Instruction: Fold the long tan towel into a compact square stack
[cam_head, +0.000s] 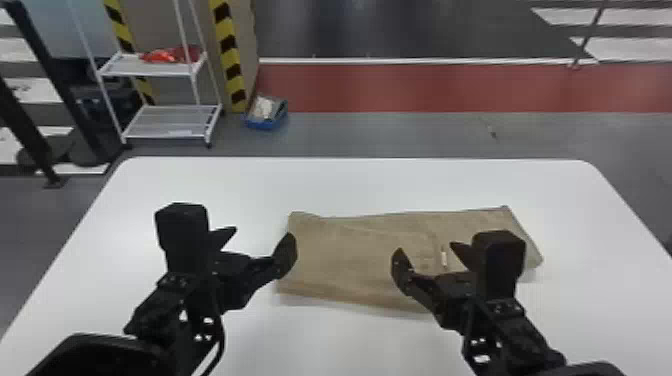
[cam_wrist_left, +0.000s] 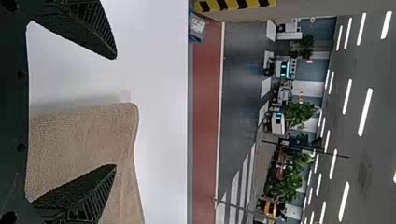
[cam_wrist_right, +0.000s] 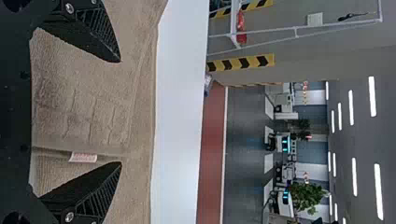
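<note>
The tan towel lies on the white table, longer from left to right, with a layer folded over and ending near a small white tag. My left gripper stands open at the towel's left end. In the left wrist view my left gripper has the towel's end behind the space between its fingers. Over the towel's right part, my right gripper is open. The right wrist view has the right gripper with the towel and its layer edge and tag behind its parted fingers, nothing gripped.
The white table extends around the towel on all sides. On the floor beyond it are a white wire shelf and a blue bin, near a pillar with yellow and black stripes.
</note>
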